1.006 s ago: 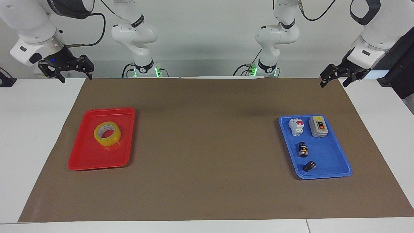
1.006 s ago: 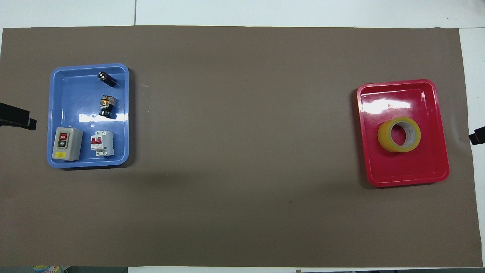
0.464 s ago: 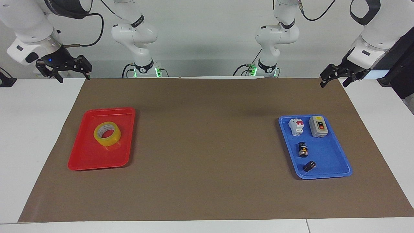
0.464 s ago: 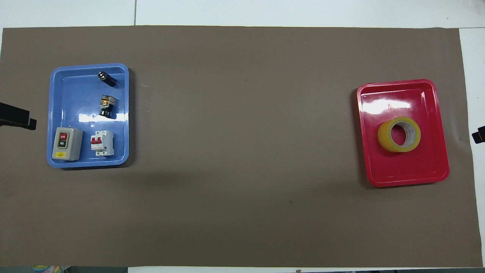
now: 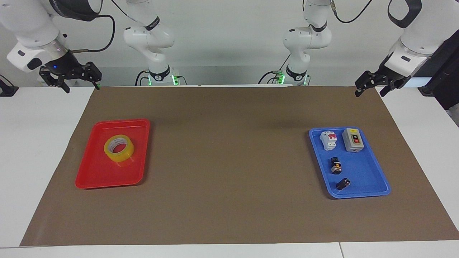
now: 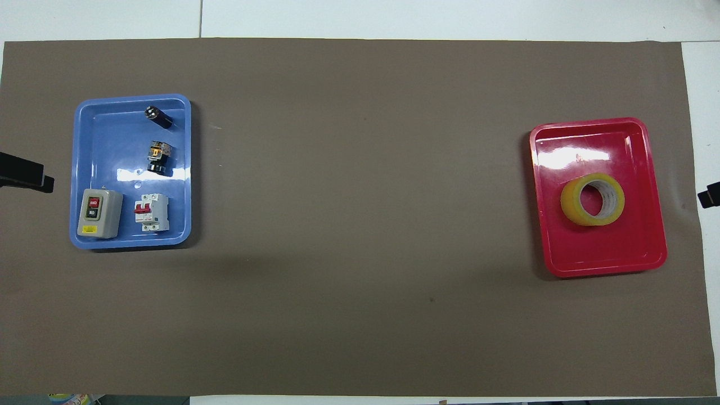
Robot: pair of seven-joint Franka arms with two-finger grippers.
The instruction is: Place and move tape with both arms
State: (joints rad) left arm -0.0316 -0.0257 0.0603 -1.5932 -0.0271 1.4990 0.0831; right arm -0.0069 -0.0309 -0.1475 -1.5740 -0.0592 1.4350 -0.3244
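The tape [image 5: 119, 147], a yellow translucent roll with a whitish core, lies flat in the red tray [image 5: 94, 175] at the right arm's end of the table; it also shows in the overhead view [image 6: 592, 199]. My right gripper [image 5: 81, 86] hangs open and empty in the air by the middle of the mat's side edge at that end, well apart from the tape; only its tip [image 6: 710, 197] shows from overhead. My left gripper [image 5: 369, 93] is open and empty over the middle of the mat's side edge at the left arm's end, and waits there; its tip [image 6: 28, 177] shows from overhead.
A blue tray [image 5: 373, 186] at the left arm's end holds a grey switch box [image 5: 353, 140], a white breaker [image 5: 329, 139] and two small black parts [image 5: 336, 165]. A brown mat [image 5: 229, 161] covers the table between the two trays.
My right gripper has shifted slightly outward toward its end of the table. The tape, the trays and the left arm have not moved.
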